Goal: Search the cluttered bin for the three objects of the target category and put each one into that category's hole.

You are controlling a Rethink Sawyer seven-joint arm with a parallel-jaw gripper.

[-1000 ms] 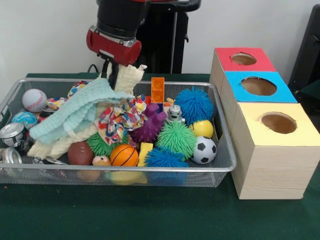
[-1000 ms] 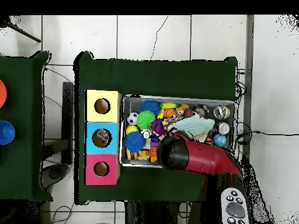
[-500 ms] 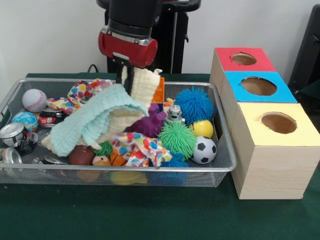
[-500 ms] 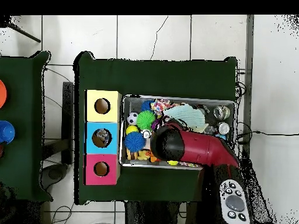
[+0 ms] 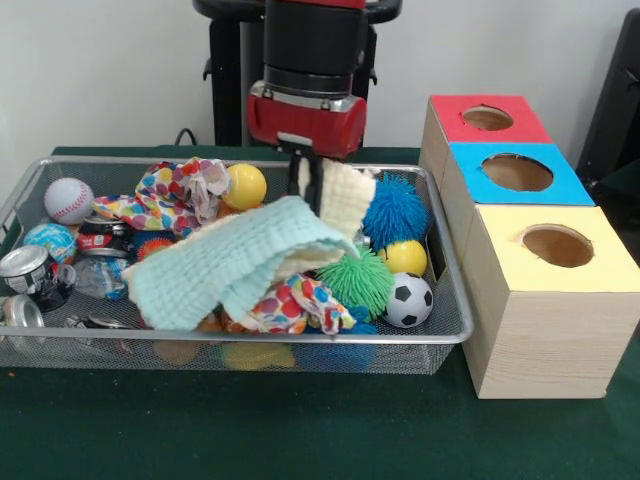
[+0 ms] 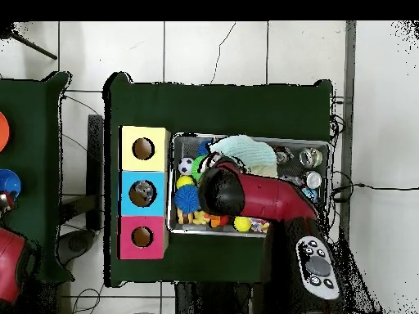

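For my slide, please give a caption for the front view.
Sawyer gripper drags cream and mint cloths across the toy-filled wire bin.

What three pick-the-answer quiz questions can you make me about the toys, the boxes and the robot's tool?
1. Where is the black and white soccer ball?
A. in the silver wire mesh bin's corner nearest the yellow-topped wooden box
B. on the red-topped box
C. on the green tablecloth

2. How many boxes with holes stand beside the bin?
A. two
B. three
C. five

3. What is the tool doing?
A. hanging empty
B. gripping a can
C. holding the cream waffle cloth

Answers: 1 A, the ball lies in that corner; 2 B, yellow, blue and red tops; 3 C, cloth hangs from the tool.
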